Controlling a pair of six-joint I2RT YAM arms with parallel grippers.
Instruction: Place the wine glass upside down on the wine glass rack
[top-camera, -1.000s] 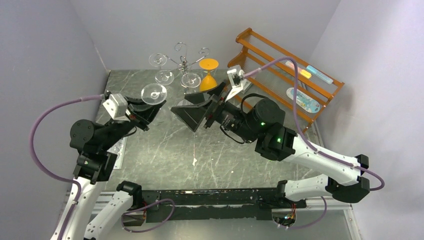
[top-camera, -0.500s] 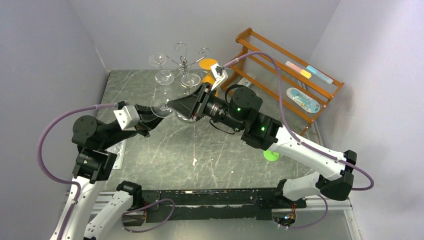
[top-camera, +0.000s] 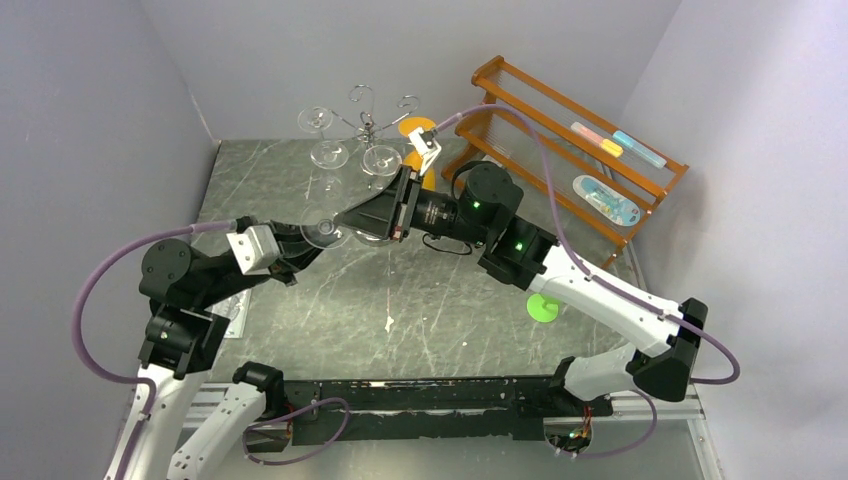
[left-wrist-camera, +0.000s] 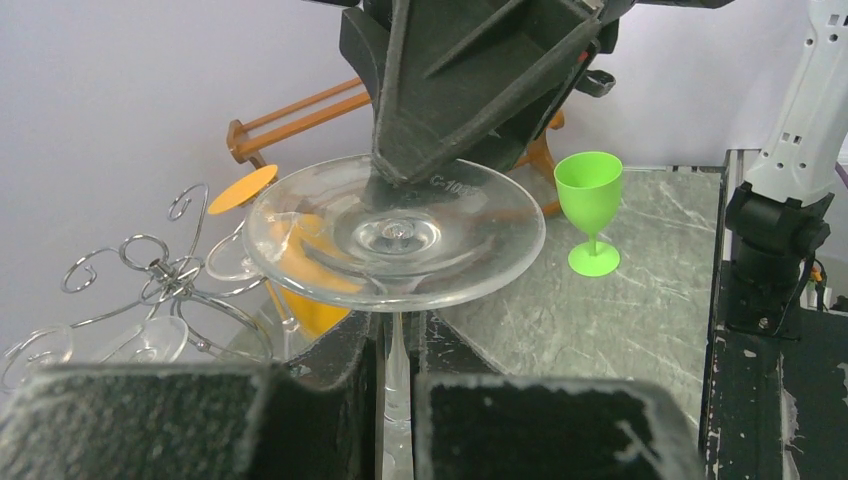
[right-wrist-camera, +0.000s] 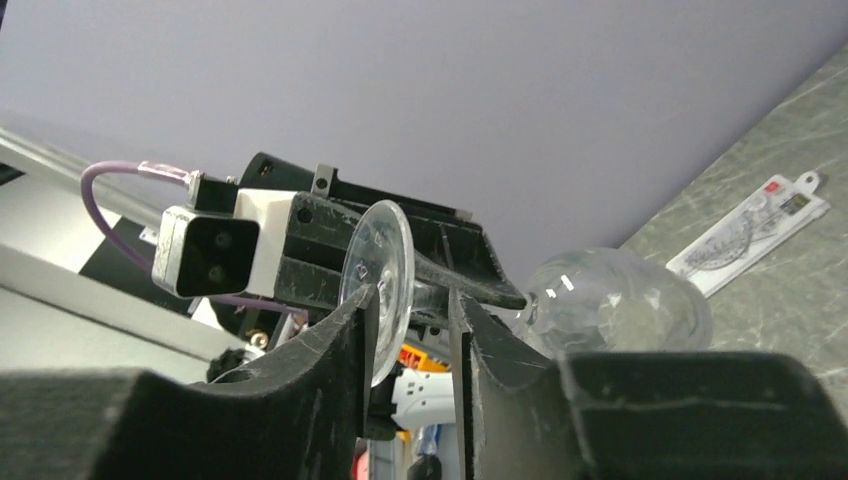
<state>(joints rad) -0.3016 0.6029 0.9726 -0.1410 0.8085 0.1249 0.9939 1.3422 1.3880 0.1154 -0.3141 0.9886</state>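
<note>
left gripper (left-wrist-camera: 398, 390) clamping the wine glass (left-wrist-camera: 395, 235) by its thin clear stem, round foot flaring just past the fingertips | right gripper (right-wrist-camera: 412, 300) straddling that foot, grip unclear, bowl blurring beyond | curly chrome wine glass rack (left-wrist-camera: 150, 275) standing further off, partly hidden

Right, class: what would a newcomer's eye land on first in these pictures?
A clear wine glass held between the arms at the centre: the left gripper clamps its stem while the right gripper, open, straddles its foot. Behind, a chrome rack carries hanging glasses, beside an orange wooden shelf.
</note>
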